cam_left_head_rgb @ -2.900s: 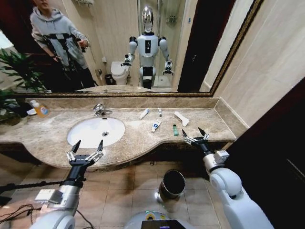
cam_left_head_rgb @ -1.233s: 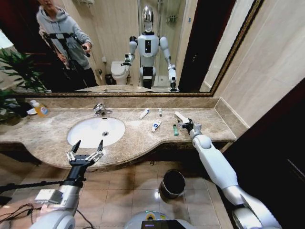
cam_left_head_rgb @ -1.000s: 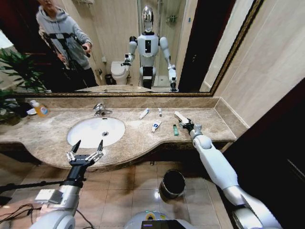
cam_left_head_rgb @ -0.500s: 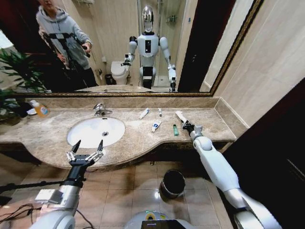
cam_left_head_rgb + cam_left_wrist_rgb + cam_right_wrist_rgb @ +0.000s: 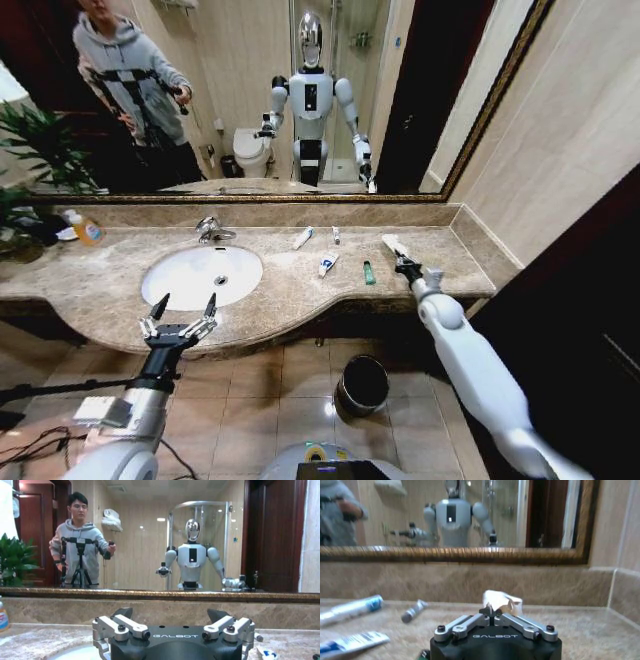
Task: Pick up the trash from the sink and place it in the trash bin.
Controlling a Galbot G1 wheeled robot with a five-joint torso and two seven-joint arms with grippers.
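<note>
Right gripper: at right of centre in the head view we see the right gripper (image 5: 401, 262) reached out over the marble counter (image 5: 290, 285), its jaws pinched together on the flat white wrapper (image 5: 394, 244), which is raised off the stone. The wrist view shows the same grip, the wrapper (image 5: 502, 602) standing up from the closed fingertips.

Left gripper: at lower left, the left gripper (image 5: 180, 318) hangs at the counter's front edge before the sink (image 5: 201, 275), jaws spread wide and holding nothing.

Sink: a white oval basin at centre left, with the chrome tap (image 5: 209, 229) behind it; we make out no trash inside the bowl.

Other trash: on the counter right of the basin we see one white tube (image 5: 302, 238) near the back wall, a second tube (image 5: 327, 264) nearer the front, a small white tube with a grey cap and a small green bottle (image 5: 368, 272).

Trash bin: the dark round trash bin (image 5: 362, 385) stands on the floor tiles at lower centre, below the counter's edge.

Upper left: a bottle of orange liquid (image 5: 82, 228) stands by a green plant (image 5: 30, 165).
</note>
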